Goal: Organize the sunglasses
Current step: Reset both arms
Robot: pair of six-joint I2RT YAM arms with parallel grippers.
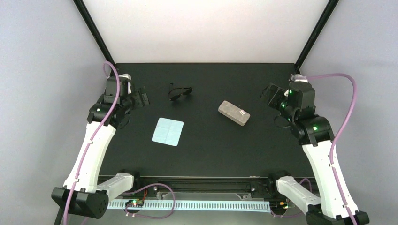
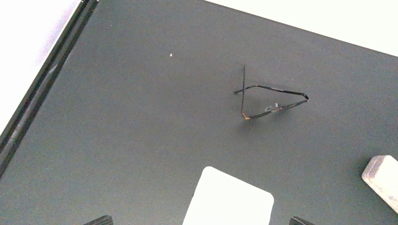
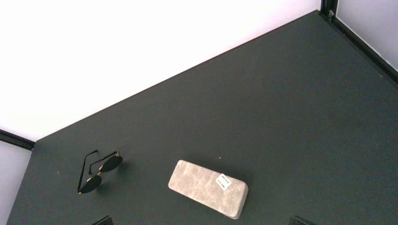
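No red-pink, clear-lensed sunglasses show in any view. A black dark-lensed pair of glasses (image 1: 180, 92) lies unfolded on the black table at the back left of centre; it also shows in the left wrist view (image 2: 268, 110) and the right wrist view (image 3: 111, 163). My left gripper (image 1: 143, 98) hovers to its left, open and empty; only its fingertips (image 2: 101, 220) show in its own view. My right gripper (image 1: 267, 93) hovers at the right, open and empty, with fingertips (image 3: 104, 220) at the frame's bottom edge.
A grey marbled glasses case (image 1: 233, 113) with a white label lies closed right of centre, seen also from the right wrist (image 3: 208, 188) and left wrist (image 2: 382, 178). A pale blue cloth (image 1: 168, 131) lies flat left of centre, below my left gripper (image 2: 230, 199).
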